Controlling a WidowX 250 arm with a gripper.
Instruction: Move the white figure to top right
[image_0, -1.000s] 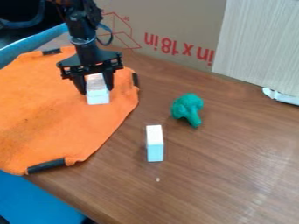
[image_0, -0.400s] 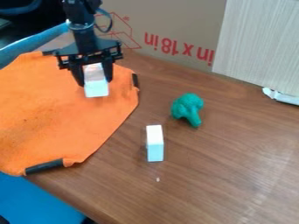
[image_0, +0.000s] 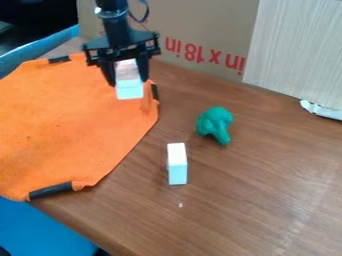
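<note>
1. The orange cloth (image_0: 67, 115) is lying on the worktop (image_0: 260, 200), left of the green broccoli (image_0: 214, 122) in the camera view.
2. The gripper (image_0: 128, 82) is hanging over the cloth's far right part, left of and beyond the broccoli.
3. The fingers (image_0: 143, 70) are gripping the white figure (image_0: 129, 90) from both sides, parted by its width; the figure is projecting below them.
4. The cardboard box (image_0: 200, 30) is standing behind the broccoli.
5. The white block (image_0: 177, 167) is standing nearer the camera than the broccoli, slightly left.
6. The pale panel (image_0: 300, 45) is standing beyond the broccoli, to the right.
</note>
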